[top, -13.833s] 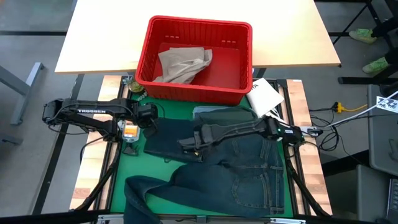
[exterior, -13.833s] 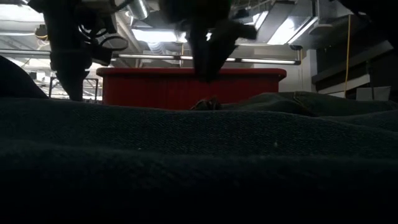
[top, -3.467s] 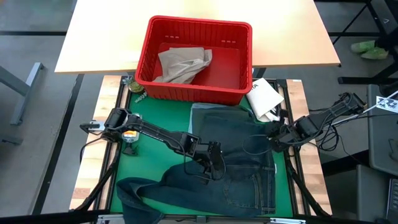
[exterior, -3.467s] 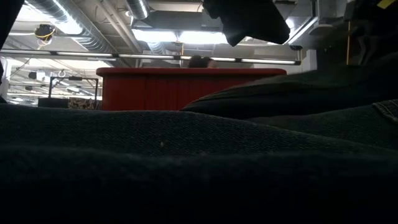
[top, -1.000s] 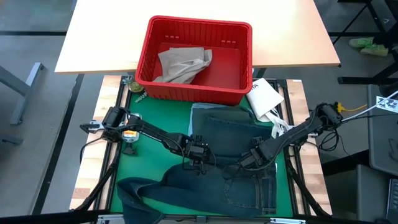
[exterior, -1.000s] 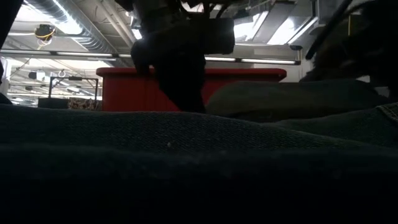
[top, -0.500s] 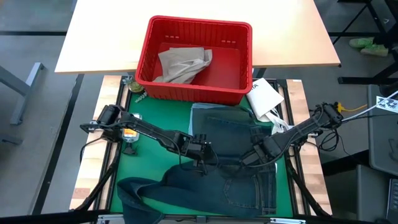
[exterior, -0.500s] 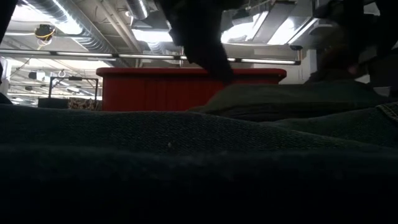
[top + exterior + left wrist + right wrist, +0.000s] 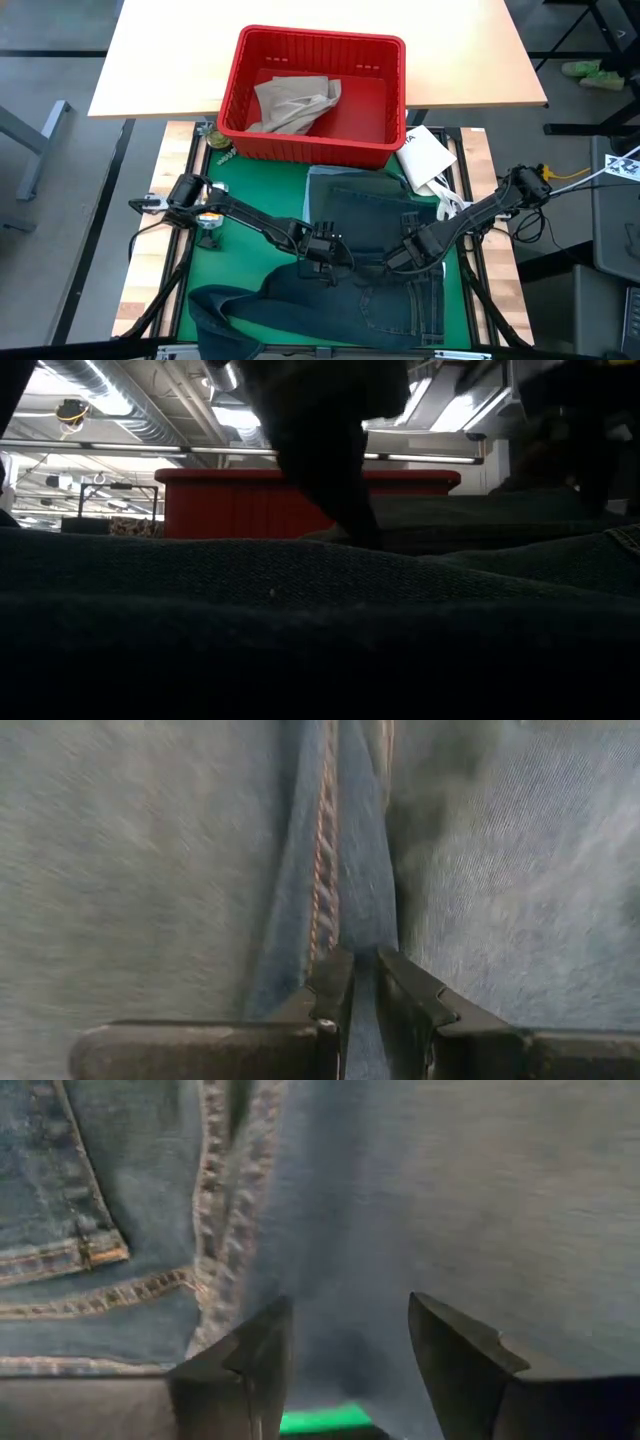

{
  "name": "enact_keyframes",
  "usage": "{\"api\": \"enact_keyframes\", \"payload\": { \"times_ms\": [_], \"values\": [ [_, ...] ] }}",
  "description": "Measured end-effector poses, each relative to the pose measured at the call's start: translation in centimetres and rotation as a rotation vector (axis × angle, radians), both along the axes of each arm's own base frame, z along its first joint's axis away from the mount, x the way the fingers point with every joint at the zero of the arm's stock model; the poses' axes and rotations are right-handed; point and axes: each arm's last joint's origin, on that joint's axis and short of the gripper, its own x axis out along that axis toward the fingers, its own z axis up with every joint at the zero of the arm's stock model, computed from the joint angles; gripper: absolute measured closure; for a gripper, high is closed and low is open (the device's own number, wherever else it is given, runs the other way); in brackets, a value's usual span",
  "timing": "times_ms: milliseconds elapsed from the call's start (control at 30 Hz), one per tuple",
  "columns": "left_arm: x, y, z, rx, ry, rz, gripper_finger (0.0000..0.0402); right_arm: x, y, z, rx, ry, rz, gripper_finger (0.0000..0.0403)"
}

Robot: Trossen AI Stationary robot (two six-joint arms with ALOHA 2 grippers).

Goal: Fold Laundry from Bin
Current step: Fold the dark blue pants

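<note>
The dark blue jeans (image 9: 370,300) lie spread on the green mat (image 9: 230,220), their upper half folded over a lighter blue garment (image 9: 322,177). My left gripper (image 9: 325,262) is shut on a ridge of denim at the jeans' middle. My right gripper (image 9: 400,262) stands a little to its right, pointing down, with its fingers open over the denim, holding nothing. The red bin (image 9: 310,145) stands at the far side on the pale table top, with a tan garment (image 9: 295,100) lying in it. My left gripper pinches a narrow raised fold of denim beside an orange-stitched seam (image 9: 322,910) between its two fingers (image 9: 335,982). It comes slanting down from the table's left, and the fingers lie along the seam. My right gripper is open above the denim, with nothing gripped between its two wide-set fingers (image 9: 262,1350), coming from above and pointing down. A strip of green mat (image 9: 320,1420) shows below the denim's edge.
A white packet (image 9: 425,155) lies right of the bin on the table's far right. One jeans leg (image 9: 225,310) trails to the near left corner of the mat. In the low view denim (image 9: 300,620) fills the foreground in front of the bin (image 9: 250,500).
My left gripper has gone a little toward the table's near edge and tipped further down, keeping its hold on the denim. My right gripper has stayed nearly where it was while turning its wrist slightly.
</note>
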Motion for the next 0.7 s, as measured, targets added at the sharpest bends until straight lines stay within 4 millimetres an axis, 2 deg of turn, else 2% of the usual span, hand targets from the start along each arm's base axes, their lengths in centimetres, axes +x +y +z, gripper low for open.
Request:
{"api": "enact_keyframes", "payload": {
  "times_ms": [133, 300, 400, 700],
  "values": [
    [0.3, -0.2, -2.1, 0.012, 0.048, -0.003, 0.0363, -0.6, -0.2, -2.7, 0.04, 0.016, -0.006, 0.0208],
    [0.3, -0.5, -3.2, 0.018, 0.081, -0.01, 0.0363, -1.6, -0.6, -5.1, 0.077, 0.062, -0.014, 0.0208],
    [0.2, -0.5, -3.3, 0.02, 0.097, -0.012, 0.0363, -2.0, -0.8, -5.7, 0.085, 0.094, -0.018, 0.0208],
    [-0.2, -0.4, -3.3, 0.026, 0.135, -0.016, 0.0363, -2.4, -0.8, -5.5, 0.111, 0.151, -0.016, 0.0208]
  ]
}}
